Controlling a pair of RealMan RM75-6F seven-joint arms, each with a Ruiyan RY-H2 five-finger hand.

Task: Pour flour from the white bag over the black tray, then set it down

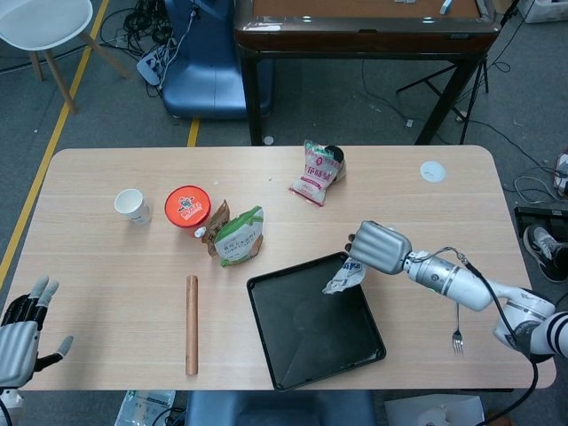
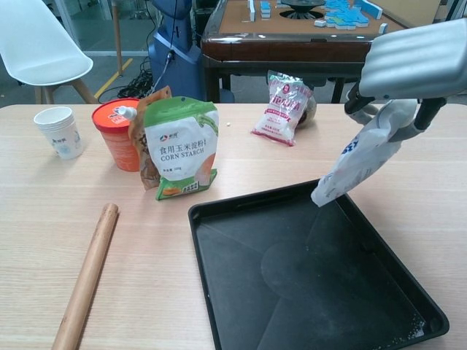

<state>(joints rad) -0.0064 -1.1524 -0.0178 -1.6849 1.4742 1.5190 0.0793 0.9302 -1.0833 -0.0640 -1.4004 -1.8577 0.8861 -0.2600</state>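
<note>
My right hand (image 1: 382, 248) (image 2: 414, 62) grips the white flour bag (image 1: 346, 276) (image 2: 363, 153) and tips it steeply downward, its lower end hanging over the far right part of the black tray (image 1: 293, 355) (image 2: 241, 292). The tray lies near the table's front edge, with a faint dusting of flour in its bottom. My left hand (image 1: 19, 330) hangs open at the table's front left corner, holding nothing, and appears only in the head view.
A wooden rolling pin (image 1: 191, 323) (image 2: 85, 279) lies left of the tray. Behind it stand a green corn starch pouch (image 1: 239, 235) (image 2: 180, 147), an orange tub (image 1: 187, 205), a paper cup (image 1: 131, 205) and a pink-white bag (image 1: 314, 172). A fork (image 1: 457, 328) lies at the right.
</note>
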